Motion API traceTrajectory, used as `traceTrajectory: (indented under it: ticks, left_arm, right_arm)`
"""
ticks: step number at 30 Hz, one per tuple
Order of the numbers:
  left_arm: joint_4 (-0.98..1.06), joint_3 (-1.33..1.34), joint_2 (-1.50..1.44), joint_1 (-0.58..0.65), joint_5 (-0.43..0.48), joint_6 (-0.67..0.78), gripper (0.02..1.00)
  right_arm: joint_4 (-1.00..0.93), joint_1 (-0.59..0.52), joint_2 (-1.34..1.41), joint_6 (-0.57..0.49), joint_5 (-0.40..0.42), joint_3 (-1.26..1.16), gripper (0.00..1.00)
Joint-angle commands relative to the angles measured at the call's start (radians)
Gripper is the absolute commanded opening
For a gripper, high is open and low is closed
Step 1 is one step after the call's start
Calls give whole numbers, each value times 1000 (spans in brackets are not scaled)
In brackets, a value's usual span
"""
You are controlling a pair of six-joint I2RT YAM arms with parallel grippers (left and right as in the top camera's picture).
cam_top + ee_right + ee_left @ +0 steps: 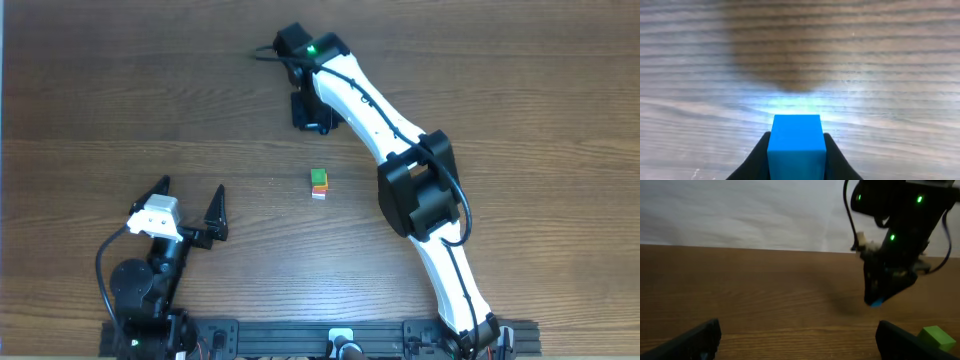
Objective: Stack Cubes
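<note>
Wooden table [120, 100], one stack [319, 181], one blue cube [795, 142]

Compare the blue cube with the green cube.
The blue cube is clamped in the right gripper; no gripper touches the green cube. The blue cube hangs above the bare table; the green cube sits on top of the small stack mid-table. Both are plain, single-coloured cubes.

— Left side?
— We see the left gripper [192, 186] raised, arm folded back, fingers spread wide.
— Right?
— We see the right arm [400, 150] stretched far up-table, right gripper [311, 115] pointing down, raised, clamped on a blue cube [796, 135].
</note>
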Motion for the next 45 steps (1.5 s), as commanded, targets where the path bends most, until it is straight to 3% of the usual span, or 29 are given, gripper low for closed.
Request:
traceTrajectory:
  ticks: [1,14,22,45]
  left_arm:
    - [3,-6,-5,5,9,8,998]
    - [3,-6,-5,5,9,8,998]
    - [3,-6,-5,5,9,8,998]
    - [3,-6,-5,5,9,8,998]
  right_arm:
    - [-100,13,-64,2,56,108,14]
    - [-328,119,-256,74,58,66,14]
    - [-125,151,-391,123,-11,-285,12]
    - [-106,182,-407,169,-30,-338,12]
